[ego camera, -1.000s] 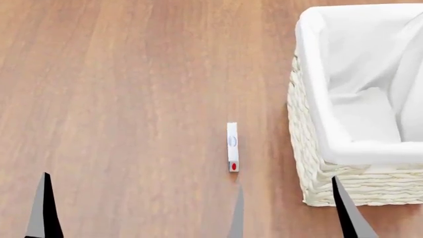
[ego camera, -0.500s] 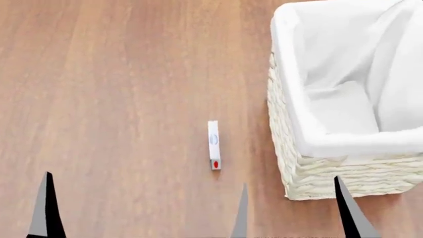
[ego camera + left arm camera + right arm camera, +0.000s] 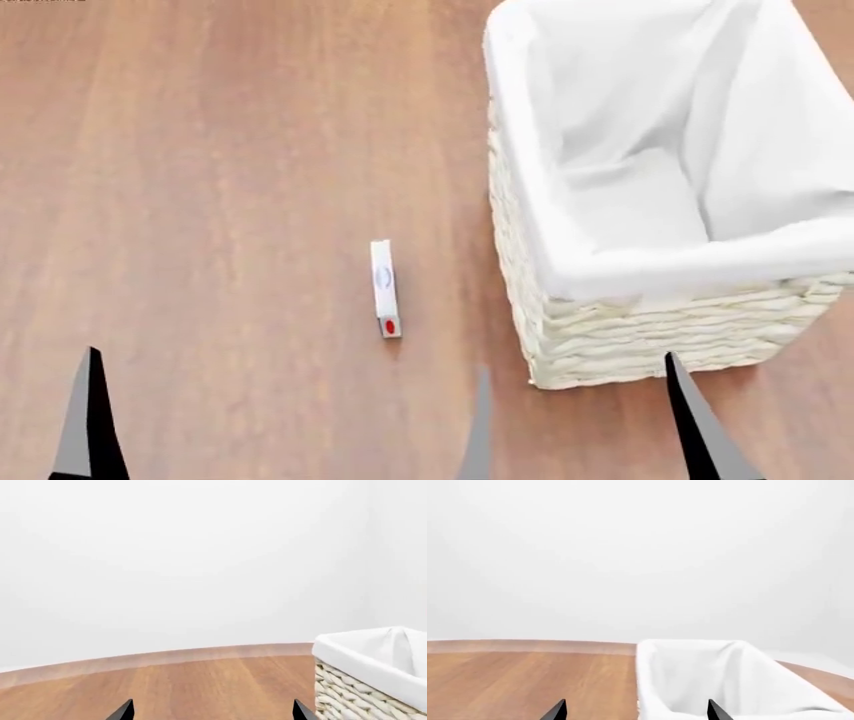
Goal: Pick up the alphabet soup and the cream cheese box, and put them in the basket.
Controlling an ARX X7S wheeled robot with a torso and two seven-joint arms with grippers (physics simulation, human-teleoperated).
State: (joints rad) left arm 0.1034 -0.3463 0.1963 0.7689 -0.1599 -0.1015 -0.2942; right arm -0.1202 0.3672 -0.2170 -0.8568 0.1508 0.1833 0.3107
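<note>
Wooden floor (image 3: 200,200) with a plain white wall behind; cream cheese box (image 3: 384,288) lies ahead between both spread, empty jaws; wicker basket (image 3: 641,330) ahead of the right jaws.

From the right arm's camera, two dark fingertips (image 3: 558,711) of the right gripper (image 3: 636,711) poke into sight, set wide apart with bare space between them. Ahead of them stands the basket (image 3: 694,652), its white cloth lining folded over the rim and sagging down inside; only the top of it shows, so the wicker is hidden here. The left edge of its rim lies between the two tips. Brown wooden floor (image 3: 514,685) stretches away beside the basket to a pale skirting strip, and a plain white wall (image 3: 640,555) rises behind everything.
</note>
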